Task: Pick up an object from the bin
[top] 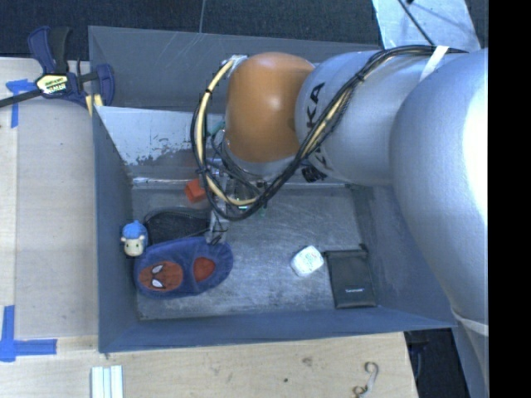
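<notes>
Claw point(217, 232) just over blue slipper point(184, 270)

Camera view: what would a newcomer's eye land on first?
The bulky silver arm with its orange wrist cover reaches in from the right over the grey metal bin. In its front left lies a blue fabric slipper with a red spider face; front right, a flat black rectangular case.

Small white round thing point(307, 261) beside a flat black box point(352, 279), orange block point(194, 191), blue-capped toy figure point(133, 240)
</notes>
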You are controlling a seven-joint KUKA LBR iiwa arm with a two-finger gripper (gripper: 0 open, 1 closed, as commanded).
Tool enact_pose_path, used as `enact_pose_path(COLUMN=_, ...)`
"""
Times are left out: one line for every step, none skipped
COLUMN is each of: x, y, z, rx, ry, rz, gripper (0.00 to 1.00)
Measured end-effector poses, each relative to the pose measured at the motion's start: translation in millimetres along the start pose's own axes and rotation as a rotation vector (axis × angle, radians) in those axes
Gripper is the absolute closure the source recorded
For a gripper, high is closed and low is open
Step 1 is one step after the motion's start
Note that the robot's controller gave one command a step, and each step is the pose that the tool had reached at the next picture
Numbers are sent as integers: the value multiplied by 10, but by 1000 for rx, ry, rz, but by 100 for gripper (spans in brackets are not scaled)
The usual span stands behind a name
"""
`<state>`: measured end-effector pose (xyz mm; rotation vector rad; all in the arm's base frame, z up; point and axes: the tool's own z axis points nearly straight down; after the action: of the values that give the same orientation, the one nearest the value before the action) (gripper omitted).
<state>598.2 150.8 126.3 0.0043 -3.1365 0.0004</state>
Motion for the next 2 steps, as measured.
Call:
enact_pose_path(x=181, y=179, z=553, rx=0, ry=-11, rz=-379, gripper=0)
enact_pose_path(x=159, y=167, z=516, rx=2, ry=-15, rz=-376, gripper=100)
